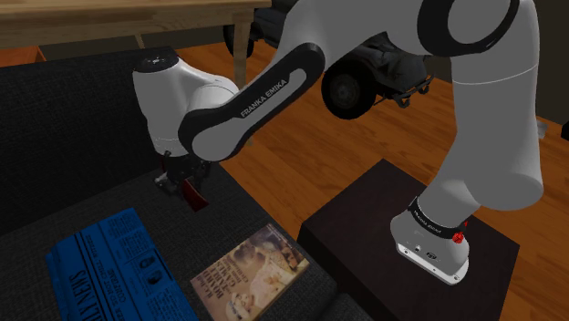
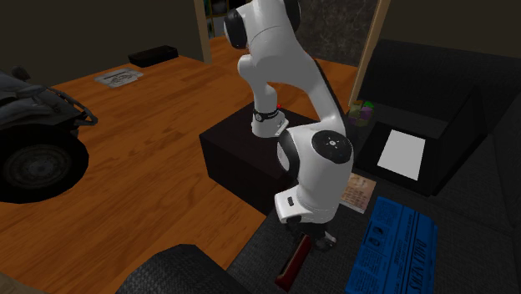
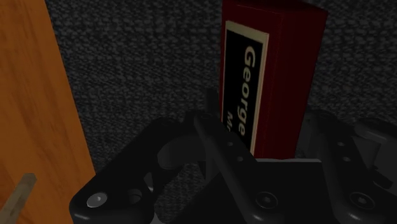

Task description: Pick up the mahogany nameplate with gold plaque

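Observation:
The nameplate (image 3: 270,70) is a dark red block with a black plaque framed in gold that reads "George". It sticks out from between the two black fingers (image 3: 216,137) of my gripper (image 3: 270,145), which is shut on its near end. In the shoulder view the gripper (image 1: 182,178) hangs over the dark fabric seat (image 1: 109,191), and the red nameplate (image 1: 193,194) slants down from it. The second exterior view has the nameplate (image 2: 294,261) dangling tilted under the gripper (image 2: 307,235), near the seat's edge beside the wooden floor.
A blue newspaper (image 1: 118,269) (image 2: 401,250) and a picture-covered book (image 1: 251,274) (image 2: 355,192) lie on the seat close by. The dark stand (image 1: 365,237) (image 2: 234,150) sits on the wooden floor (image 2: 150,192). A wheeled vehicle (image 1: 351,87) (image 2: 33,154) stands further off. A white sheet (image 2: 405,154) lies on a dark box.

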Action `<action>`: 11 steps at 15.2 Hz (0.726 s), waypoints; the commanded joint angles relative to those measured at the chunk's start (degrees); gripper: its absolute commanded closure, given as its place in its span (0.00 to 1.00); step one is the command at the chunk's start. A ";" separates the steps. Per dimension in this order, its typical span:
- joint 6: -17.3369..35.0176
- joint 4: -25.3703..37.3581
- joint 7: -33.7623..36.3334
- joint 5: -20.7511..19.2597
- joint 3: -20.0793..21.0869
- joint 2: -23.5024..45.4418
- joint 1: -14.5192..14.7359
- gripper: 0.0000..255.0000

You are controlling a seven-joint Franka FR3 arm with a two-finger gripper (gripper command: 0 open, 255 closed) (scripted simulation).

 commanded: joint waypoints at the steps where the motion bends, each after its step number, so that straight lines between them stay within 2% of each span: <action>1: -0.91 -0.14 -0.21 0.50 0.39 -1.11 -0.24 1.00; 11: -6.05 1.50 -1.57 2.63 1.75 -4.90 -1.09 1.00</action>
